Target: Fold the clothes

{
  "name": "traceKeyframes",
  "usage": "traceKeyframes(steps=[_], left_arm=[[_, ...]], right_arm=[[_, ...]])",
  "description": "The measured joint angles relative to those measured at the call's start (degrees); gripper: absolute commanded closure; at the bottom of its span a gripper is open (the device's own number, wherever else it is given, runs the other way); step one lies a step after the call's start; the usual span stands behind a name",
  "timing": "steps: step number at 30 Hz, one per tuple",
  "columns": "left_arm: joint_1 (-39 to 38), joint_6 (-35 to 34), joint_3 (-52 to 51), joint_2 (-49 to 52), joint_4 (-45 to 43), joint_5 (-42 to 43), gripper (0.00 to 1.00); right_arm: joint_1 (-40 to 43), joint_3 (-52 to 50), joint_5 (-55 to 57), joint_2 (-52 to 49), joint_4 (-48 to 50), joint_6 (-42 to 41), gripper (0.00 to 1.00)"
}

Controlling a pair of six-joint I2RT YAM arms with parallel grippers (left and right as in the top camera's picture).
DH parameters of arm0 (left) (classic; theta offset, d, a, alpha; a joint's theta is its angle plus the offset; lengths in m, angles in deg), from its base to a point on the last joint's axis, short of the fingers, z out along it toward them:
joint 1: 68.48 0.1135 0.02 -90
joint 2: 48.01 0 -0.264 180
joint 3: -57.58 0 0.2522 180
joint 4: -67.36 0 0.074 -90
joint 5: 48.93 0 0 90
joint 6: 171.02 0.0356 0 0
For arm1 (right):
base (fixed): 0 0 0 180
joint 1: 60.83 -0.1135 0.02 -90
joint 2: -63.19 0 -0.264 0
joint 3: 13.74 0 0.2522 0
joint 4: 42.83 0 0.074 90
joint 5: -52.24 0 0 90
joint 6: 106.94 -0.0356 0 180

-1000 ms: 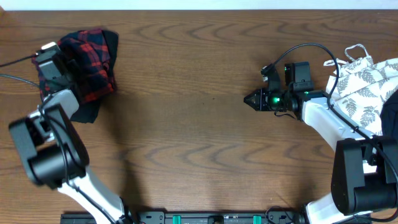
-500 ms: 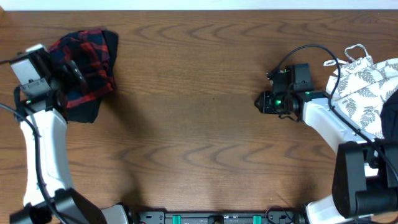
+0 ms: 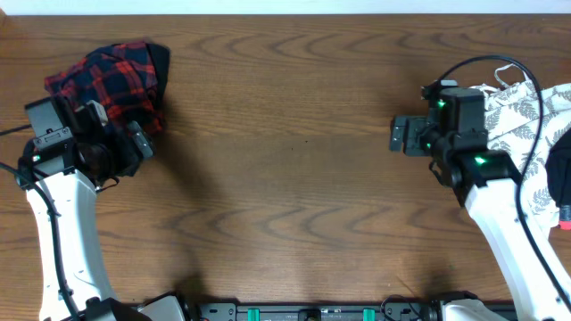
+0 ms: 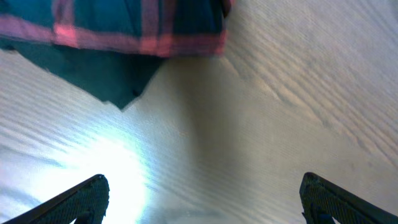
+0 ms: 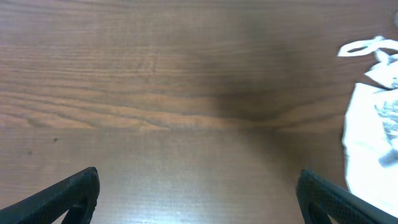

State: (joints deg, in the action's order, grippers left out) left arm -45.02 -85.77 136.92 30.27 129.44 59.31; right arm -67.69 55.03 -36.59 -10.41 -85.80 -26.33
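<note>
Plaid shirt [image 3: 107,76] bunched at table [image 3: 285,178] far-left corner; leaf-print garment [image 3: 535,116] at right edge; left gripper [image 4: 202,193], right gripper [image 5: 199,186] spread wide, empty.

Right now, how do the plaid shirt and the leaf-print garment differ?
The plaid shirt is red and navy; the leaf-print garment is white with grey leaves. The plaid shirt sits bunched far left on the table; the leaf-print garment lies at the right edge, running out of view. Both rest on the table, unheld.

A brown wooden table [image 3: 294,178] with wavy grain is seen in every view, and a black rail [image 3: 312,313] is mounted along its near edge.
</note>
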Motion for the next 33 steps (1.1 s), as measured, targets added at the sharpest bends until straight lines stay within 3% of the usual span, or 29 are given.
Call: traceKeyframes(steps=[6, 13, 19, 25, 33], left_arm=[[-0.59, 1.51, -0.63, -5.53, 1.57, 1.09, 0.02], [-3.50, 5.73, -2.10, -28.87, 1.42, 1.36, 0.02], [-7.91, 7.15, -5.62, -43.19, 4.13, 2.45, 0.02], [-10.93, 7.65, -11.82, -45.86, 6.08, 2.62, 0.02], [-11.26, 7.78, -19.50, -45.27, 5.05, 2.62, 0.02]], right_arm=[[2.03, -0.04, 0.87, 6.56, -9.97, -1.60, 0.01], [2.14, -0.07, 1.22, 20.48, -20.79, -3.04, 0.01], [2.12, -2.84, 3.17, 36.96, -23.54, -3.89, 0.01], [2.12, -11.23, 4.37, 50.77, -26.23, -6.08, 0.01], [2.12, -14.49, 4.55, 53.42, -28.17, -9.92, 0.01]])
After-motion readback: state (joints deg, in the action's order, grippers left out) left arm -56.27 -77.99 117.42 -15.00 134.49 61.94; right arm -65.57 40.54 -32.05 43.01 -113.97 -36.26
